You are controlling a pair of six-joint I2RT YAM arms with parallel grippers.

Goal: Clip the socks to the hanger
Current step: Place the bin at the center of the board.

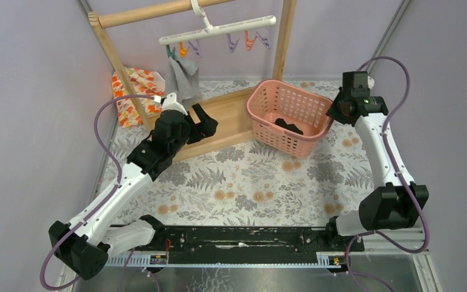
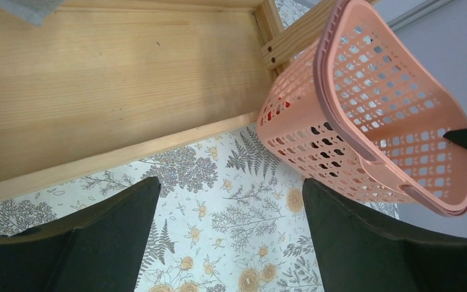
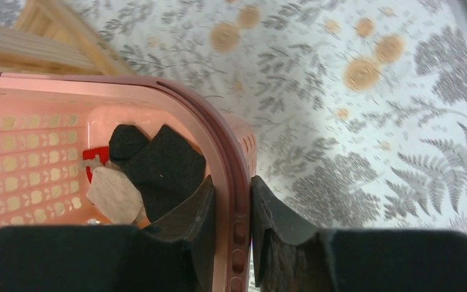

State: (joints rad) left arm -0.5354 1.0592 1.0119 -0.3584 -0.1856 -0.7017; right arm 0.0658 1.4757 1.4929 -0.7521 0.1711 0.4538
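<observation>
Right pincer (image 3: 233, 198) — clamping basket rim (image 3: 127, 81).

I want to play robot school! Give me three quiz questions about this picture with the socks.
1. True or false: the left gripper is holding a sock.
2. Pick one. The right gripper is pinching: A a clip, B the rim of the pink basket, C the wooden rail.
3. Fill in: the grey sock hangs from the white ___.

Key: 1 false, it is open and empty. 2 B. 3 hanger.
</observation>
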